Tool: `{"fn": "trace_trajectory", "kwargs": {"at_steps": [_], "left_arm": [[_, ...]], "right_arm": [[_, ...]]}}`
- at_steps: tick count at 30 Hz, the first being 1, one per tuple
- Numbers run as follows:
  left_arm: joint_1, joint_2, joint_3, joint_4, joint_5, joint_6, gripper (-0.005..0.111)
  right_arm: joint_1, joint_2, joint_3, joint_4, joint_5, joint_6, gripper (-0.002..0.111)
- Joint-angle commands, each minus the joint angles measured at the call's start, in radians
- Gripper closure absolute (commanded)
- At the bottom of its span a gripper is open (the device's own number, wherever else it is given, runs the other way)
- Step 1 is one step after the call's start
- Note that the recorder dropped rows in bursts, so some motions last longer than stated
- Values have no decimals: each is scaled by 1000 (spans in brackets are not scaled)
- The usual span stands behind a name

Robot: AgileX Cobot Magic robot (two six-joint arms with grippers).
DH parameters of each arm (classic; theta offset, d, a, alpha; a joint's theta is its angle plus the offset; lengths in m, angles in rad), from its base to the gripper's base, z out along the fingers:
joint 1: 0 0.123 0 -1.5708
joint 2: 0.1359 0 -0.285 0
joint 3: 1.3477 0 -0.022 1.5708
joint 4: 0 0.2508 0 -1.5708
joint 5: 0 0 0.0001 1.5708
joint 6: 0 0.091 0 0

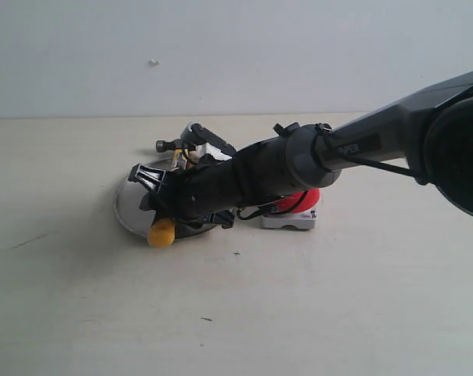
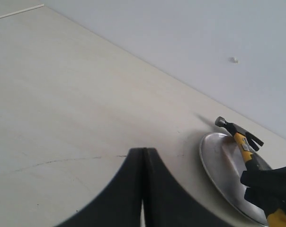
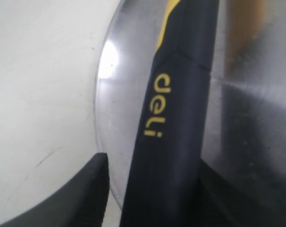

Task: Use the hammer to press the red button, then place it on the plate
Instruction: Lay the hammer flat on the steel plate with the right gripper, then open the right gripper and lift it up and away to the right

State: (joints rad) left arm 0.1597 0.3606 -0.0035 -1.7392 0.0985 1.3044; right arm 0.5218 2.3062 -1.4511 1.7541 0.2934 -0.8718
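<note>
The hammer [image 1: 163, 232] lies across the plate [image 1: 125, 205], with its dark head [image 1: 170, 145] past the far rim and its yellow butt over the near rim. My right gripper [image 1: 154, 192] hangs low over the handle. In the right wrist view the black handle [image 3: 174, 118] stands between the jaws, and a clear gap separates it from one finger [image 3: 93, 189], so the gripper [image 3: 155, 170] is open. The red button [image 1: 305, 200] shows partly behind the right arm, on its grey base. My left gripper [image 2: 144, 152] is shut and empty over bare table, well apart from the plate [image 2: 218, 161].
A pale wall rises behind the table. The right arm [image 1: 362, 145] reaches in from the right, over the button. The hammer [image 2: 237, 135] and the right gripper [image 2: 271, 189] also show in the left wrist view, at the plate.
</note>
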Motion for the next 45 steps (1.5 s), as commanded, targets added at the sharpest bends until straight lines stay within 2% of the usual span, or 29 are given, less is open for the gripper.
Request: {"fn": "trace_trajectory", "kwargs": {"at_steps": [1,5,29,30,32,37,41,45], "left_arm": [[-2,-5,3,-5,1,2,107],[-2,-5,3,-5,1,2,107],[-2,-5,3,-5,1,2,107],[-2,-5,3,-5,1,2,107],[-2,-5,3,-5,1,2,107],[-2,-5,3,-5,1,2,107],[-2,-5,3,-5,1,2,107],[-2,-5,3,-5,1,2,107]], "right_arm": [[2,-7,-11,-10,-11,-13,55],[2,-7,-11,-10,-28,-9,51],[2,-94,-11,-10,-167,-23,52],[2,-101,-11,-10,-173,-25,54],[2,-123,-8,-13,-182,-25,65],[2,-232,73,-147,-300,-25,106],[2,-365,217,-195,-442,-129,108],[53,-706,505,-217,-602,-339,108]]}}
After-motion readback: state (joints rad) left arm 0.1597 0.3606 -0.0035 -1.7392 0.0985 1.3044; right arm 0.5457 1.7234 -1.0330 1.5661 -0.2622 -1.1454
